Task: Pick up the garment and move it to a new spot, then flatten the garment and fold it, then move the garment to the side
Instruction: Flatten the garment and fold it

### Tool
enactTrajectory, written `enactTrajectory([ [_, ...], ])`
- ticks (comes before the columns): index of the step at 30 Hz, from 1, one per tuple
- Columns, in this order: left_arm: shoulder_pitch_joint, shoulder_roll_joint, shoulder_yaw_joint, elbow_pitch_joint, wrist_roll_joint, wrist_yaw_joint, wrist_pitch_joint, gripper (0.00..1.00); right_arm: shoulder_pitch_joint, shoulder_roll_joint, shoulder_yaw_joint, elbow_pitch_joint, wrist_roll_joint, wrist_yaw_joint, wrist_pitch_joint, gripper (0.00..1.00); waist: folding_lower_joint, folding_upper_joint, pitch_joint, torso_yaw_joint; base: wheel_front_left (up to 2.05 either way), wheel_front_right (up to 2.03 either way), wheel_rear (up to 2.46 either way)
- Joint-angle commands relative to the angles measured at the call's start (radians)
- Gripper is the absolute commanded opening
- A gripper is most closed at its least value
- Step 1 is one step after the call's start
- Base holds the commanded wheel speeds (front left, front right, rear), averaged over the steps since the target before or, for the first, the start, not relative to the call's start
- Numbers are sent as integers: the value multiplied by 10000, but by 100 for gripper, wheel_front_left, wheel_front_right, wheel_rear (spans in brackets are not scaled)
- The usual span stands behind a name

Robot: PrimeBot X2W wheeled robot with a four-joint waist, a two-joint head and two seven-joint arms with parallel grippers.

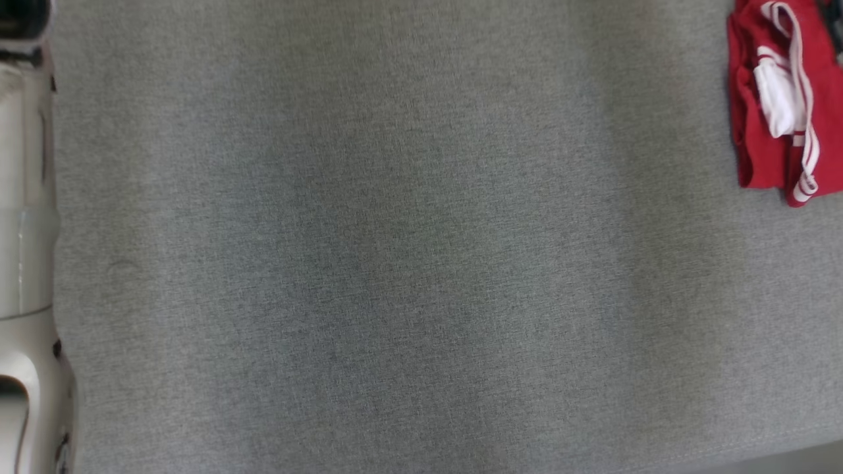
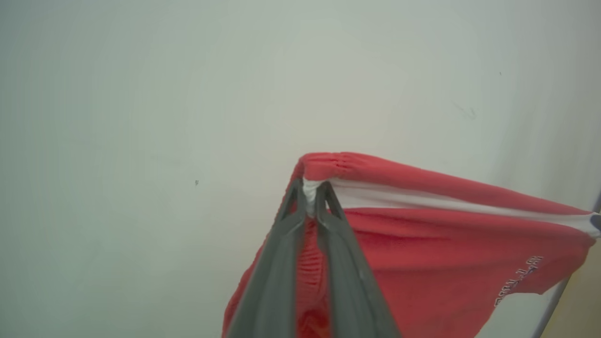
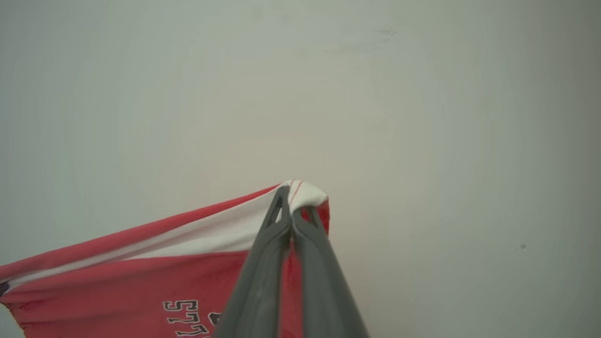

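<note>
Left wrist view: left tool pinches one top corner of the garment; right tool clamps the other, cloth taut aloft between them. Moving step, likely; next, lower it evenly onto the surface.

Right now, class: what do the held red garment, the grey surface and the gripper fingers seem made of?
Red garment: matte knit fabric, ribbed rows by the pinch; likely jersey. Grey surface: woven cloth, heathered, fine weave visible. Fingers: dark grey, smooth, dull sheen; probably moulded plastic.
</note>
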Motion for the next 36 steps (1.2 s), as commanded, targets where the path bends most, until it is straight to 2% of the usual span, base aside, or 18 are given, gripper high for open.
enactTrajectory([
  [1,-26,111,178,107,8,59,-108,0,-24,-158,-242,-57,-257,-44,-101,0,-3,-3,307,-16,0,0,0],
  [7,679,-121,-10,579,-10,-154,-301,0,1039,44,67,-263,-1069,-42,-91,0,-3,-3,524,-2,0,0,0],
  [11,1515,-187,-405,606,-103,-256,-343,0,1977,-120,637,-566,-722,-38,-87,0,-3,-3,351,15,0,0,0],
  [14,2311,-223,-788,387,-489,-260,-351,0,2806,-442,1060,-1112,-323,-36,-84,0,-3,-3,31,69,0,0,0],
  [16,2905,-46,-1017,172,-755,-255,-353,0,3410,-761,1164,-1414,43,-36,-83,0,-3,-3,-261,80,0,0,0],
  [20,4525,-3,-916,-598,-1198,-256,-360,0,4923,-1264,1422,-1912,931,-38,272,0,-3,-3,-968,80,0,0,0],
  [26,7049,-237,-723,-1542,-1109,-249,-364,0,7368,-2209,1082,-2762,1697,-45,778,0,-3,-3,-1917,216,0,0,0],
  [29,8135,-366,-645,-1694,-1049,-248,-365,0,8523,-2519,860,-3272,1706,-47,1023,0,-3,-3,-2364,210,0,0,0],
  [36,10438,-366,-977,-1655,-806,-197,-377,0,11063,-2471,-182,-3923,1183,-61,1696,0,-3,-3,-3470,136,0,0,0],
])
